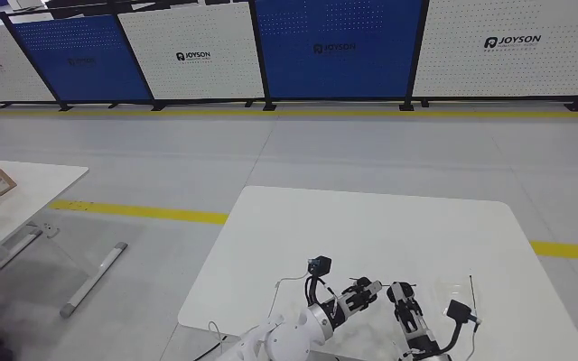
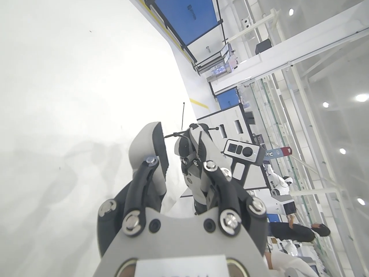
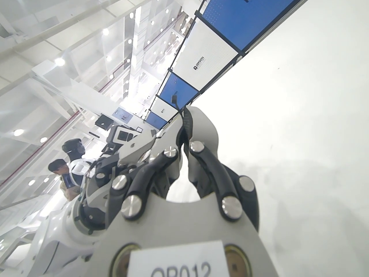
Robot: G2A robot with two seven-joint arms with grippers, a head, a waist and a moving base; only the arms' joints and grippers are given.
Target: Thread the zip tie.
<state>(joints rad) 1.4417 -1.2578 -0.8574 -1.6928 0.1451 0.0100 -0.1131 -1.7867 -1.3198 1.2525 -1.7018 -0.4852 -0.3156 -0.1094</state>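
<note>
The table [image 1: 379, 226] ahead offers free passage; right gripper [image 1: 398, 289] stands close beside left gripper [image 1: 371, 286].

The right gripper [image 3: 186, 113] sits at the centre of the frame over the white table [image 3: 302, 116]. Its two fingers are pressed together on a thin black zip tie [image 3: 174, 99], whose small square head pokes out just past the fingertips. The left arm [image 3: 92, 191] lies just beside it, and blue and white panels [image 3: 213, 56] stand far in the background.
</note>
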